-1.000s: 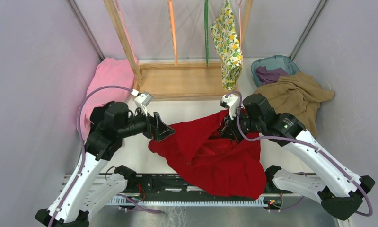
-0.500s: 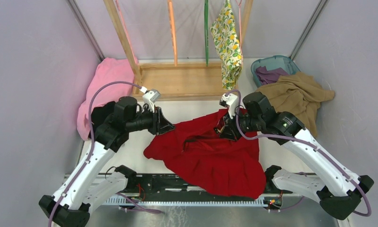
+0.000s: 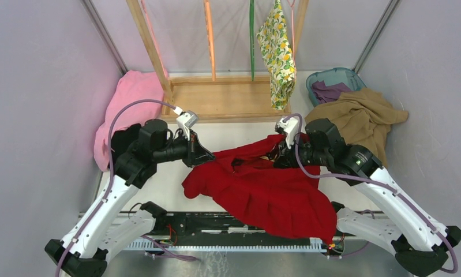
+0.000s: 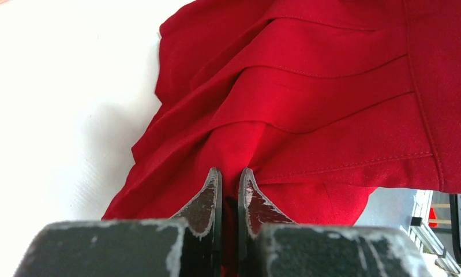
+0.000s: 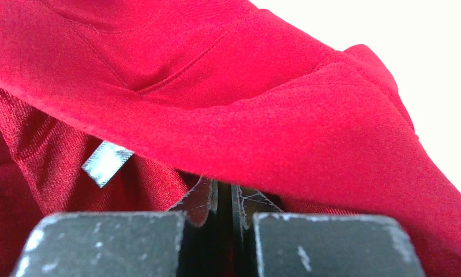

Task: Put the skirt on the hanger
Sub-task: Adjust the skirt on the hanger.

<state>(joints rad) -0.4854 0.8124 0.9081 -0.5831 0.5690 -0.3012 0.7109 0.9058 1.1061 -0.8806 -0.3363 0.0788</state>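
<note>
Against a second earlier, the left gripper [image 3: 202, 156] had changed most: its fingers [image 4: 207, 199], then spread wide at the left edge of the red garment [image 3: 262, 187], were drawn narrow, pinching a fold of that red cloth. The left arm had moved only a little. The right gripper [image 3: 276, 158] had stayed clamped on the garment's upper edge and had shifted to the right. The red cloth was pulled out between the two, and its lower right corner reached farther toward the bottom right of the frame.

The skirt [image 3: 277, 55] had not moved. It hung in the upper middle of the overhead view, above the wooden rack [image 3: 216, 98], with the thin pink hanger [image 3: 292, 29] just beside it. Whether it sat on that hanger could not be told. A green hanger [image 3: 251, 40] and an orange hanger [image 3: 209, 40] hung to its left.

Only the overhead view showed the skirt, the rack, the pink cloth [image 3: 130, 98] at the left and the tan garment [image 3: 360, 115] at the right. The left wrist view showed red pleats and seams on the white table [image 4: 55, 115], with cloth caught between the close-set fingers. The right wrist view showed a small silver label [image 5: 107, 163] under a thick red fold that draped over the narrow fingers [image 5: 200, 202].
</note>
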